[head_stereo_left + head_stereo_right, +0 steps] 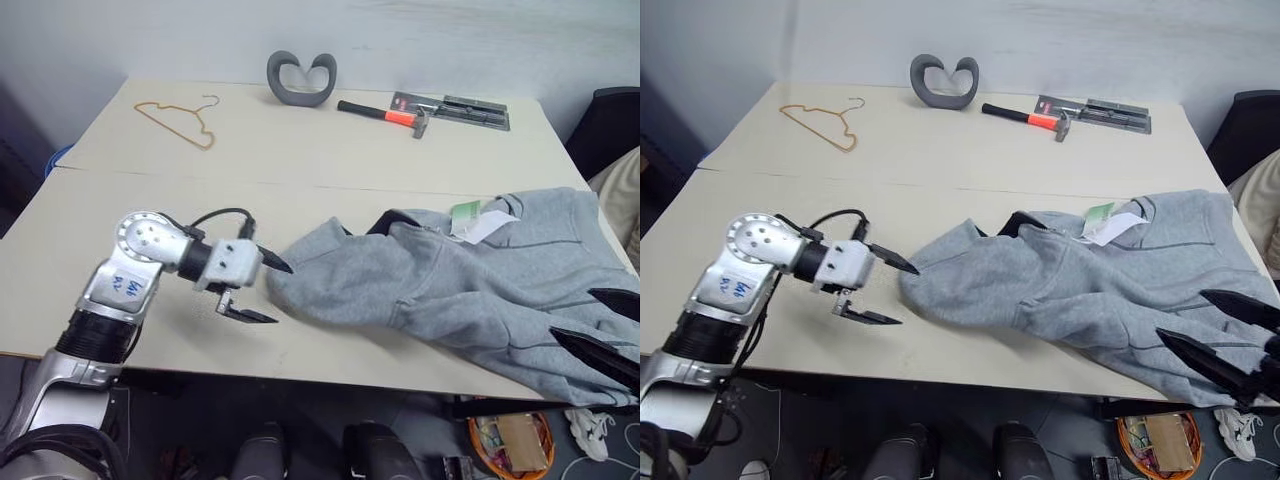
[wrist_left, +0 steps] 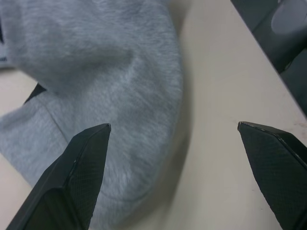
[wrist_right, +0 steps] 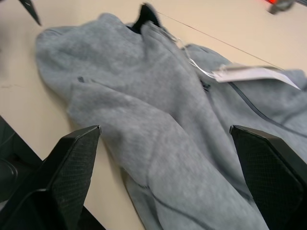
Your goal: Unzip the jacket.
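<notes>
1. The grey hooded jacket (image 1: 470, 290) is lying crumpled across the right half of the tabletop (image 1: 300, 160), its hem overhanging the near right edge and its paper tags (image 1: 478, 220) showing at the collar.
2. The left end effector (image 1: 265, 292) is hovering just beside the hood, fingers spread apart and gripping nothing.
3. The right end effector (image 1: 1225, 335) is hanging over the jacket's near right portion, fingers likewise apart and empty.
4. Risk: the zipper pull is not discernible among the folds, so a closing grip is likely catching loose fleece instead.
5. Risk: pulling with the collar unanchored is likely dragging the whole garment off the near edge.
6. The hammer (image 1: 385, 113) and wire hanger (image 1: 180, 122) are lying well apart, near the far edge.
</notes>
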{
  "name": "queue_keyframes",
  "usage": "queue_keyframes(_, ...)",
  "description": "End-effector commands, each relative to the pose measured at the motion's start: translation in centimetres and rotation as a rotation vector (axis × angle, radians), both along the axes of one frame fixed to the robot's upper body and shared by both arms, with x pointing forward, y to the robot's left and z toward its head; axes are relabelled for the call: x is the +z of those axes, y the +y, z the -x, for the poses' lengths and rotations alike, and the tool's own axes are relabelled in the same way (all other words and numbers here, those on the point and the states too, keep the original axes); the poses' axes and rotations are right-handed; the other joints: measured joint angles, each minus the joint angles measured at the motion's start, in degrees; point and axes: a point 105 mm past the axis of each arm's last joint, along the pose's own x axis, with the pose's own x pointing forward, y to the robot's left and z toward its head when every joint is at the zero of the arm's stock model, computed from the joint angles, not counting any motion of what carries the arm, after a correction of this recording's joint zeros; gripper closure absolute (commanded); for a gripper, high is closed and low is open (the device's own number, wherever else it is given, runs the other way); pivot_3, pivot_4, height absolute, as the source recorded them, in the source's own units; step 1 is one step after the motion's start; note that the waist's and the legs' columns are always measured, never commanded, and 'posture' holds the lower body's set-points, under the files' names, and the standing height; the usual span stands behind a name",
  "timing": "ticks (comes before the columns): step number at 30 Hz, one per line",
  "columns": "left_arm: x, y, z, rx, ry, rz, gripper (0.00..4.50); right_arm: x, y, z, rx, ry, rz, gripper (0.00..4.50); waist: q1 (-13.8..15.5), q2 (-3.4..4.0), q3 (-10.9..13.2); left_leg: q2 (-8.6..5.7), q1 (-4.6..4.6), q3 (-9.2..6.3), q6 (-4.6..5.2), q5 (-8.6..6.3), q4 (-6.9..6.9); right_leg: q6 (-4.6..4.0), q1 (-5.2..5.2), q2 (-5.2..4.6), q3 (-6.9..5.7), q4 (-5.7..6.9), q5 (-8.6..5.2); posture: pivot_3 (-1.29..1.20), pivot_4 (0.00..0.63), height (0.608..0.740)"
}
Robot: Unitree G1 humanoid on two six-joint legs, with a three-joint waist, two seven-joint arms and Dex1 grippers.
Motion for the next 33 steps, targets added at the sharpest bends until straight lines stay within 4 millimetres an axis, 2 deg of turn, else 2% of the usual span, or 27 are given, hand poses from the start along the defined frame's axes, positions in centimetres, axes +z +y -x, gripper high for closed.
queue_keyframes(1,-0.3,-0.9,-0.9,-0.037,-0.126,-0.024,0.03,0.4,1.0,0.0,0.036,-0.011,0.016,0.00,0.04,0.00,0.00,0.00,-0.01,0.00,0.01,0.00,0.01,0.01,0.00,0.00,-0.01,-0.01,0.00,0.00,0.150,0.740)
queue_keyframes(5,-0.5,-2.7,-1.9,-0.052,-0.169,0.023,0.03,0.4,0.2,0.3,0.022,-0.003,0.019,0.00,0.10,0.00,0.00,-0.02,-0.04,0.00,0.06,-0.02,0.05,0.03,0.00,0.00,-0.02,-0.02,0.01,0.00,0.150,0.740)
queue_keyframes(10,-1.2,-3.3,-3.1,-0.037,-0.195,0.013,0.03,0.2,-1.0,1.1,-0.015,0.023,0.021,0.00,-0.15,0.00,0.00,-0.01,-0.03,0.00,0.07,-0.03,0.02,0.04,0.00,0.04,-0.03,-0.01,0.01,0.00,0.150,0.740)
queue_keyframes(13,-1.4,-3.4,-3.1,-0.046,-0.181,0.019,0.59,0.3,-1.5,1.4,-0.031,0.016,0.022,0.00,-0.29,0.00,0.00,0.03,0.01,0.02,0.06,-0.03,0.02,0.04,0.00,0.06,-0.01,0.01,0.01,0.00,0.150,0.740)
queue_keyframes(25,-2.3,-2.1,-2.8,-0.034,-0.141,-0.008,4.36,-0.7,-3.1,1.9,-0.079,0.035,0.034,0.00,-0.22,0.00,0.00,0.02,0.00,0.00,0.06,-0.02,0.02,0.04,0.00,0.04,-0.01,0.00,0.01,0.00,0.150,0.740)
queue_keyframes(29,-2.6,-0.5,-3.5,0.053,-0.169,-0.039,4.47,-1.7,-5.6,2.0,-0.159,0.058,0.146,0.00,-0.35,0.01,0.00,0.04,0.04,0.01,0.06,-0.02,-0.01,0.03,0.00,0.05,-0.01,0.02,0.01,0.00,0.150,0.740)
queue_keyframes(33,-2.5,2.2,-3.3,0.101,-0.174,-0.085,4.47,-1.4,-7.6,2.0,-0.210,0.049,0.173,0.00,-0.65,0.02,-0.01,0.04,0.08,0.03,0.05,-0.02,-0.04,0.03,0.00,0.05,0.02,0.02,0.01,0.00,0.150,0.740)
